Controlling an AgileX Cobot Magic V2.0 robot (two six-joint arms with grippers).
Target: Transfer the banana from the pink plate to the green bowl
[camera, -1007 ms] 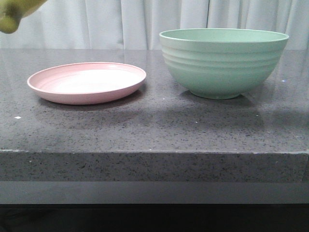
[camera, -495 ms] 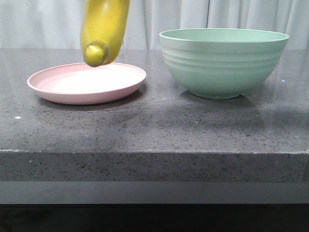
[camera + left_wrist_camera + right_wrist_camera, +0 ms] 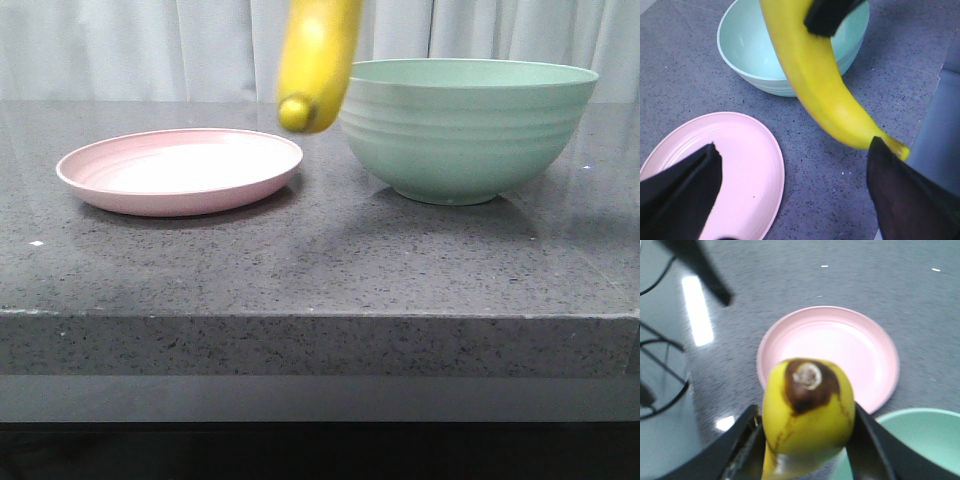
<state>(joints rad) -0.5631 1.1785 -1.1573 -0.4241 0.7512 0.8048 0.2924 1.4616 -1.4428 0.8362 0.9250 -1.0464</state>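
Note:
The banana hangs end-down from the top of the front view, above the gap between the empty pink plate and the green bowl, close to the bowl's left rim. My right gripper is shut on the banana, with the plate and the bowl's rim below it. My left gripper is open and empty above the plate's edge. The left wrist view also shows the banana in front of the bowl. Neither gripper shows in the front view.
The plate and bowl stand on a grey speckled stone table whose front edge runs across the front view. A white curtain hangs behind it. Dark cables and a stand lie beyond the table's side.
The banana has moved right, from the top left corner, over the pink plate, to just left of the green bowl. Plate and bowl have not moved.

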